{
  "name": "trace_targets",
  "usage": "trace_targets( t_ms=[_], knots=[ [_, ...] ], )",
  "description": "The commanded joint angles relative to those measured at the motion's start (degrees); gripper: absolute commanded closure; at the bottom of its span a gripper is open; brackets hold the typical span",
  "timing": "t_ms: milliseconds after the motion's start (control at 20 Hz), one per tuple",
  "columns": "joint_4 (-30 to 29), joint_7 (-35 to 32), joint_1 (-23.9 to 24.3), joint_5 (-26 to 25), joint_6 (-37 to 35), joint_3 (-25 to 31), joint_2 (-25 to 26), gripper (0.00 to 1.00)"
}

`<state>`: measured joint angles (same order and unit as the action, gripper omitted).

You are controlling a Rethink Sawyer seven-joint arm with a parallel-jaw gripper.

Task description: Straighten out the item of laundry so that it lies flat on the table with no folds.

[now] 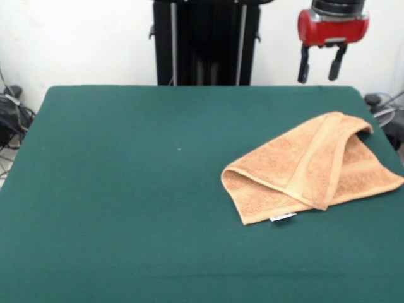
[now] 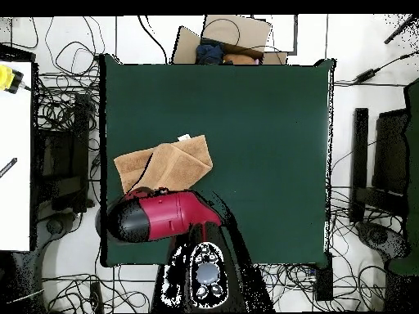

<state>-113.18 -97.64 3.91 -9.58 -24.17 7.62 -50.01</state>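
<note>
The tan-orange towel point(image 1: 303, 167) lies on the right side of the green table point(image 1: 126, 189). It is folded over itself, with one flap lying diagonally across the rest, and a small white tag point(image 1: 282, 217) shows at its near edge. My gripper point(image 1: 317, 79) hangs open and empty above the table's far right edge, well above and behind the towel and not touching it. In the overhead view the towel point(image 2: 168, 166) lies near the table's point(image 2: 262, 147) left edge. The red arm point(image 2: 159, 217) covers the towel's lower edge and hides the gripper.
The black pedestal point(image 1: 205, 41) stands behind the table's far edge. Cables lie off the left side point(image 1: 9, 117) and the right side point(image 1: 385, 107). In the overhead view a cardboard box point(image 2: 233, 37) sits beyond the table, and a white bench point(image 2: 15, 155) stands at the left.
</note>
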Motion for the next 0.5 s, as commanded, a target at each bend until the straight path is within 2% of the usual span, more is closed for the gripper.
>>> trace_targets(
  t_ms=[50, 200, 400, 500],
  knots=[
    [-4.37, -11.24, -0.99, 1.94, 1.73, -0.36, 1.27, 0.0],
    [-4.86, -11.98, -1.22, 3.41, 0.47, 0.17, 0.19, 0.0],
    [-1.03, -12.99, -3.73, 5.16, -6.79, -1.15, -2.43, 0.0],
    [2.34, -13.5, -5.14, 4.33, -4.38, -2.42, -1.18, 0.0]
  ],
)
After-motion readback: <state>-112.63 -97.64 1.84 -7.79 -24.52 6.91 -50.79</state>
